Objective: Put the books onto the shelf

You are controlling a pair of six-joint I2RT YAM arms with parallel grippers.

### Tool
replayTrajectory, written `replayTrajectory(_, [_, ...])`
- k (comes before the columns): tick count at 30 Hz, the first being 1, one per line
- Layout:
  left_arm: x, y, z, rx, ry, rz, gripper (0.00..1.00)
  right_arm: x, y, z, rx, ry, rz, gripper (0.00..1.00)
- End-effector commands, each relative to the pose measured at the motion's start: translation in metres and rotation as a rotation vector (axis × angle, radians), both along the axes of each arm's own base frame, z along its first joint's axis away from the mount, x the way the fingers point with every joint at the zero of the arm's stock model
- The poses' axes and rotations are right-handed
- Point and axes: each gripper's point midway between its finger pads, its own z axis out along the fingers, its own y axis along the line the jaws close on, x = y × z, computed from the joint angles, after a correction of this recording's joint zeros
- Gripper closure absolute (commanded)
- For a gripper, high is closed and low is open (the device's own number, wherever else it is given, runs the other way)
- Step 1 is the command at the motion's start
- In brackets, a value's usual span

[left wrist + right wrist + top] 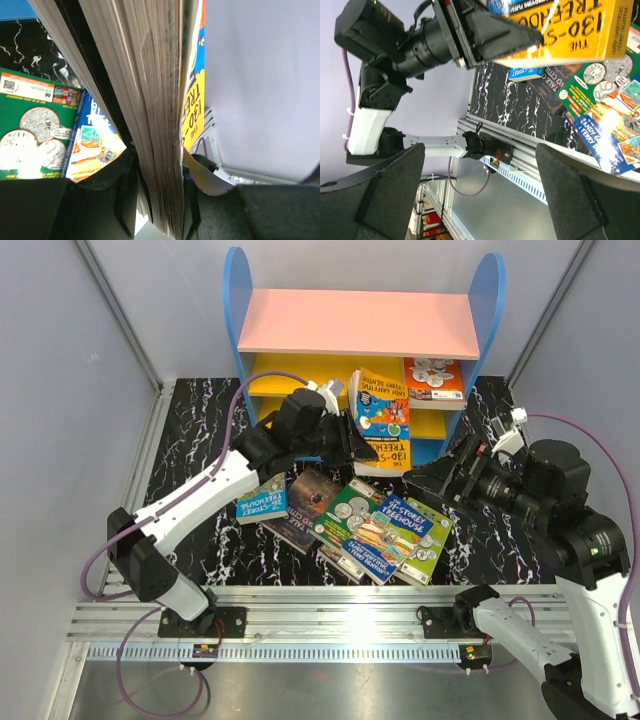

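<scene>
My left gripper is shut on a blue and yellow Treehouse book, held roughly flat in front of the shelf. In the left wrist view its page edges stand clamped between the jaws of the left gripper. An orange book lies flat on the shelf's middle board. Several more books lie fanned on the table: a small blue one, a dark brown one, a green one, a blue Treehouse one. My right gripper hangs open just right of the held book, holding nothing.
The black marbled table top ends at an aluminium rail at the near edge. Grey walls close in on both sides. The right wrist view shows the left arm and the held book's yellow cover close ahead.
</scene>
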Motion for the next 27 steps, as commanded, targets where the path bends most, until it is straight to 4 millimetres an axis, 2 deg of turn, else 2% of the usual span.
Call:
replayTrajectory(1, [0.001, -0.020, 0.088, -0.229, -0.148, -0.054, 1.00, -0.008, -0.012, 0.012, -0.034, -0.045, -0.036, 0.00])
replayTrajectory(5, [0.002, -0.023, 0.102, -0.265, -0.159, -0.054, 1.00, -0.010, -0.014, 0.012, -0.045, -0.044, -0.039, 0.00])
replayTrajectory(9, [-0.001, -0.019, 0.120, -0.288, -0.177, -0.047, 1.00, -0.009, -0.014, 0.013, -0.055, -0.045, -0.036, 0.00])
replayTrajectory(12, [-0.001, -0.014, 0.126, -0.280, -0.170, -0.029, 1.00, -0.007, -0.014, 0.015, -0.071, -0.050, -0.033, 0.00])
replayTrajectory(17, [0.000, -0.009, 0.119, -0.230, -0.148, -0.005, 1.00, -0.003, -0.013, 0.016, -0.084, -0.053, -0.028, 0.00])
replayTrajectory(27, [0.011, -0.023, 0.088, -0.185, -0.074, -0.004, 1.00, 0.000, -0.015, 0.014, -0.106, -0.052, -0.031, 0.00])
